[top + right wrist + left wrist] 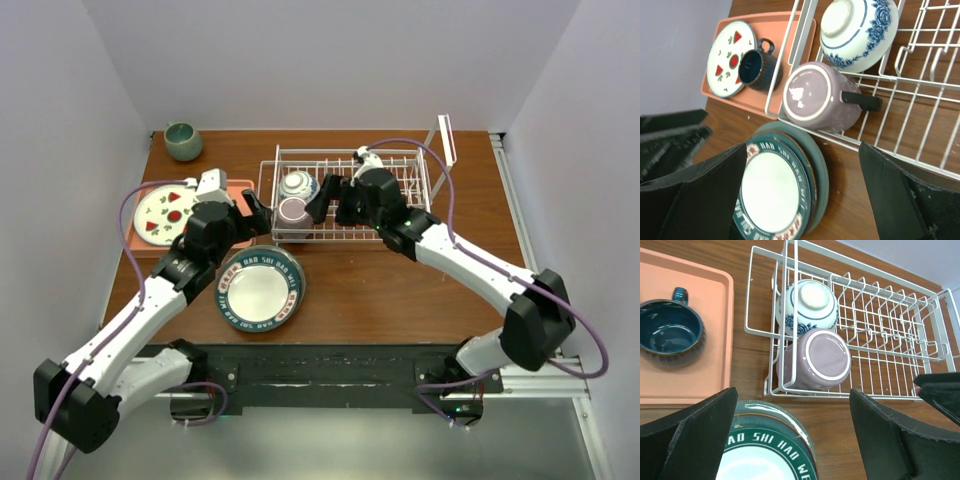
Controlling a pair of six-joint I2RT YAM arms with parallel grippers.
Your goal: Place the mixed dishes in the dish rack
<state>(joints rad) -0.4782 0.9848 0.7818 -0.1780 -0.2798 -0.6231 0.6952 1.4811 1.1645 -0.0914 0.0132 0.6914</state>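
Worktop [400, 290]: brown wood grain, with pale walls on its left, far and right sides.
Far left corner: round grey-green cup [183, 141], upright, well apart from everything else.
Left side: flat salmon-pink tray [715, 340], just beside the rack's left end with a strip of wood between them.
Far middle: white wire dish rack [415, 180], set lengthwise, tall end piece on its right.
Near middle: stack of plates [262, 288], the lettered teal-rimmed one on top, just in front of the rack's left corner.

The large round white plate [771, 442], bottom centre, carries white capitals on its teal rim: "SHI HAO WE", partly cut off.
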